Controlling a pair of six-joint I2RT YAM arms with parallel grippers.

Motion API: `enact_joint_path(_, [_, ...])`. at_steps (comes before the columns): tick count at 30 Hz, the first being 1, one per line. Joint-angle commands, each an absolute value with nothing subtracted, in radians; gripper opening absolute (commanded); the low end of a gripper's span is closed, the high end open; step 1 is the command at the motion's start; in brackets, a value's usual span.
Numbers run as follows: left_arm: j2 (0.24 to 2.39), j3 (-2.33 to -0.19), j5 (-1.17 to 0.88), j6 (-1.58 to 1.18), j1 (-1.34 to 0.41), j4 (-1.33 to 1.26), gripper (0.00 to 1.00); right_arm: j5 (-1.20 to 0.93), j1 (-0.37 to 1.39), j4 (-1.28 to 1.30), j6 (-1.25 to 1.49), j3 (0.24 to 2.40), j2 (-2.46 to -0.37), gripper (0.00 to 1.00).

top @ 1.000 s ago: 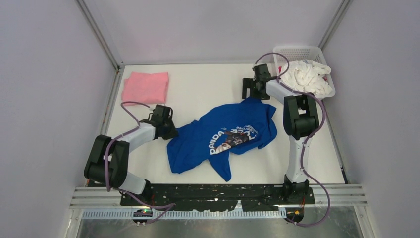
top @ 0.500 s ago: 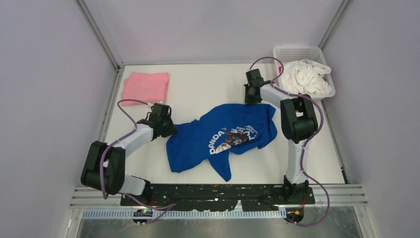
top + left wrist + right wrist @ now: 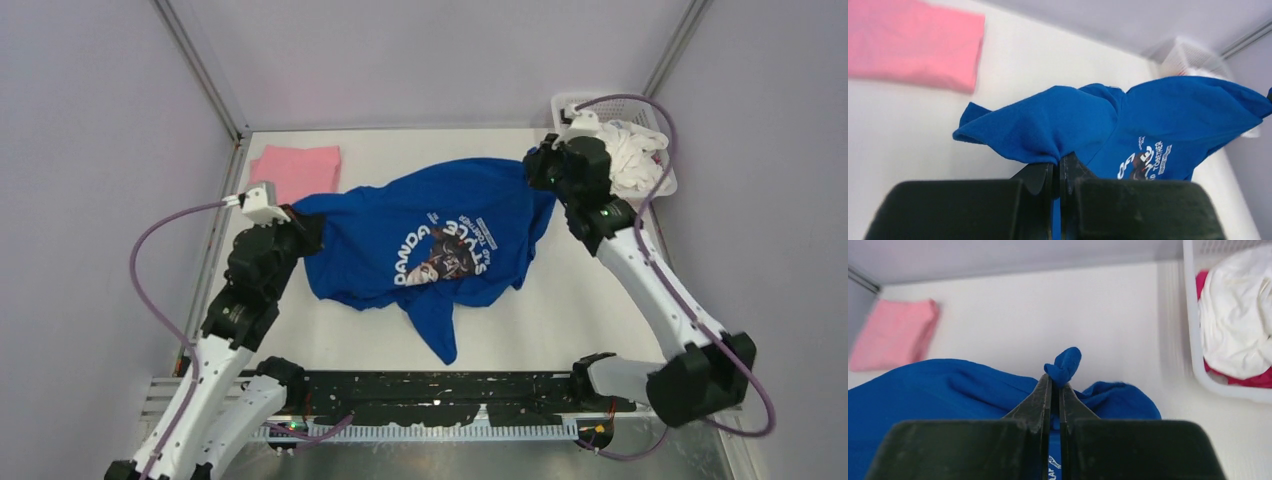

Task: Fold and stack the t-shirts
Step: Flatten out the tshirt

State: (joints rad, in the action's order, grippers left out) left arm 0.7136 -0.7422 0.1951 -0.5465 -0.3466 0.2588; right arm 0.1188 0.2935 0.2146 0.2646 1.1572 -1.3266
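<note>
Left claw is clenched on a bunched fold at one end of the blue shirt, with cloth spilling over the tips of its pressed-together fingers. Right claw is clenched on the opposite end of the same shirt, and a small nub of blue cloth sticks up past its closed fingers. Between the two claws the shirt hangs spread above the middle of the white table. Its round print faces up, with white letters reading "PANDA". One loose part trails down toward the near edge of the table. A pink shirt lies folded flat at the far left corner, near the left claw. A white basket sits at the far right corner, holding crumpled white cloth and some reddish-pink cloth.
</note>
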Motion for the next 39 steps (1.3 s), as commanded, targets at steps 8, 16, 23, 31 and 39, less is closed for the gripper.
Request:
enact_joint_path(8, [0.379, -1.05, 0.136, -0.363, -0.351, 0.29, 0.0, -0.02, 0.299, 0.245, 0.257, 1.214, -0.765, 0.05])
enact_joint_path(16, [0.35, -1.304, -0.054, -0.336, -0.35, 0.317, 0.0, -0.138, 0.3, 0.378, 0.283, 1.385, -0.576, 0.05])
enact_joint_path(23, [0.38, -1.46, -0.133, -0.318, -0.348, 0.363, 0.0, -0.174, 0.299, 0.427, 0.277, 1.468, -0.516, 0.05])
enact_joint_path(31, [0.531, -1.461, -0.095, -0.29, -0.347, 0.348, 0.0, 0.015, 0.299, 0.432, 0.236, 1.447, -0.595, 0.05])
enact_joint_path(39, [0.961, -1.346, 0.235, -0.167, -0.345, 0.263, 0.0, 0.399, 0.299, 0.304, 0.187, 1.223, -0.84, 0.05])
